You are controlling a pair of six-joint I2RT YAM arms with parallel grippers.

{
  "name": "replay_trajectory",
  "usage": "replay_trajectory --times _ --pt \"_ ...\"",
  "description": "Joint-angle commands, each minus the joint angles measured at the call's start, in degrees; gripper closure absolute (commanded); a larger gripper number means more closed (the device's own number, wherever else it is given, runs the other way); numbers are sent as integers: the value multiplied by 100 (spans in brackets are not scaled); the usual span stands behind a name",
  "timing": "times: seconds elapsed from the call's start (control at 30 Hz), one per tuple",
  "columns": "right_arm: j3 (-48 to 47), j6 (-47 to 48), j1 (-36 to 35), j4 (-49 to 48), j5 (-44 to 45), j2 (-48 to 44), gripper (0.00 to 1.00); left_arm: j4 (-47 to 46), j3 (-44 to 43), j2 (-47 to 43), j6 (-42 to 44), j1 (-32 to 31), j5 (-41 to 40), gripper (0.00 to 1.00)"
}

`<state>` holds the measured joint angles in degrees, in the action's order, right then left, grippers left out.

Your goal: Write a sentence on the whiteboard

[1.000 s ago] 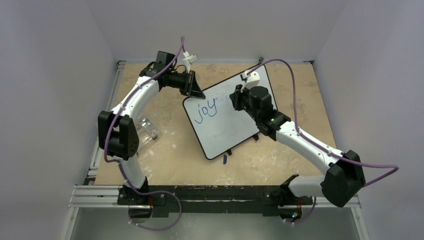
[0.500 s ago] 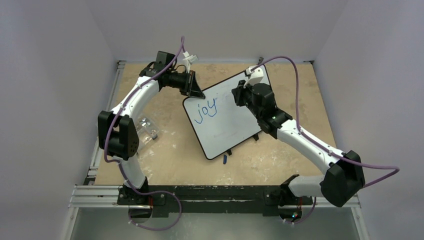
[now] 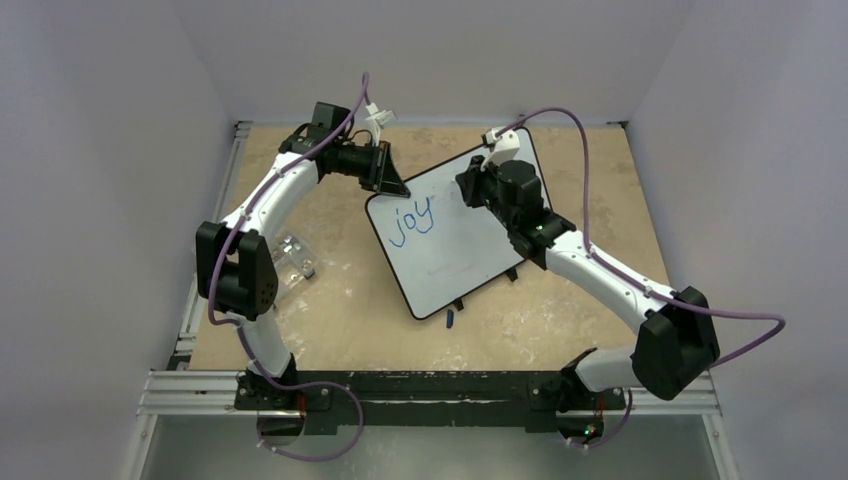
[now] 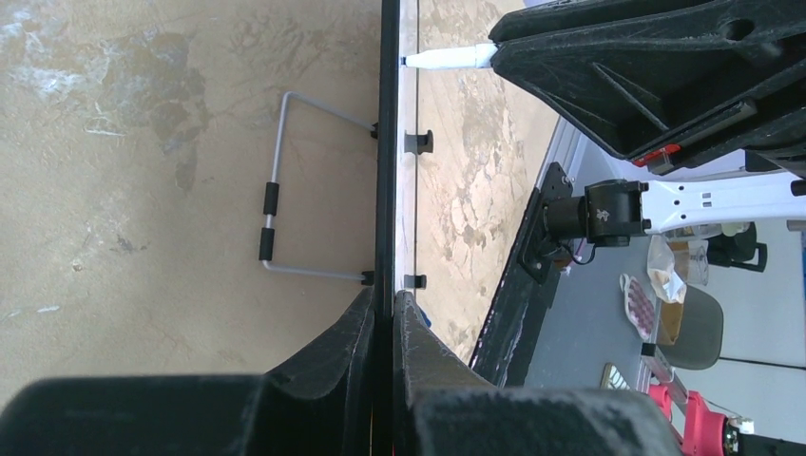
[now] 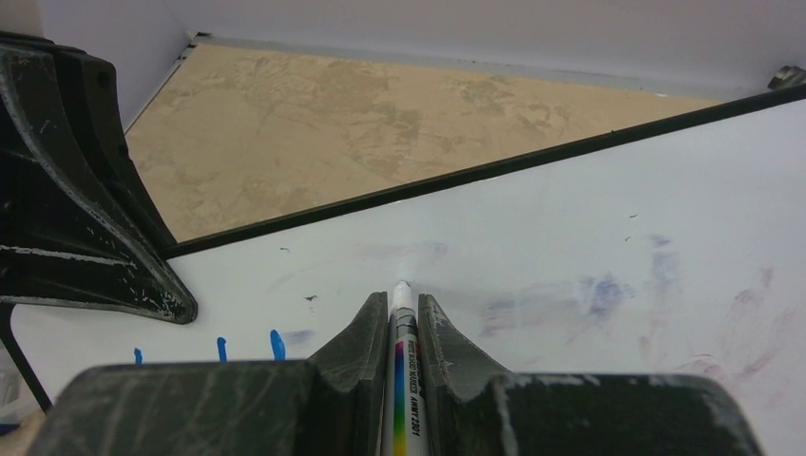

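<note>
Left tool [image 4: 384,309] clamped tight on the whiteboard [image 3: 450,265] edge. Right tool [image 5: 403,306] gripped a marker [image 5: 403,370], its tip poking just ahead, over the board.

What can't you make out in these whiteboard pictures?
- Right wrist view: whether the marker tip touches the whiteboard is unclear.
- Top view: the right gripper covers the board area beside "joy".
- Left wrist view: board seen edge-on, writing face hidden.
- Top view: blue item near the board is too small to identify.

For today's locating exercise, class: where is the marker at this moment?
In the right wrist view, the marker sits clamped in the right gripper's jaws, its tip over the whiteboard, right of the blue word "joy" in the top view.
</note>
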<state>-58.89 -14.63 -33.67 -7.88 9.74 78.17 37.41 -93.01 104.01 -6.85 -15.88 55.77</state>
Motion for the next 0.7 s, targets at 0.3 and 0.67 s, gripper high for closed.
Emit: replay_trajectory --times 0.3,0.67 --pt "-147 -139 162 -195 55 -6 100 -176 -121 -350 141 -56 56 100" --pt "-68 -249 212 -65 -67 -39 100 -201 -86 -380 123 -55 32 100"
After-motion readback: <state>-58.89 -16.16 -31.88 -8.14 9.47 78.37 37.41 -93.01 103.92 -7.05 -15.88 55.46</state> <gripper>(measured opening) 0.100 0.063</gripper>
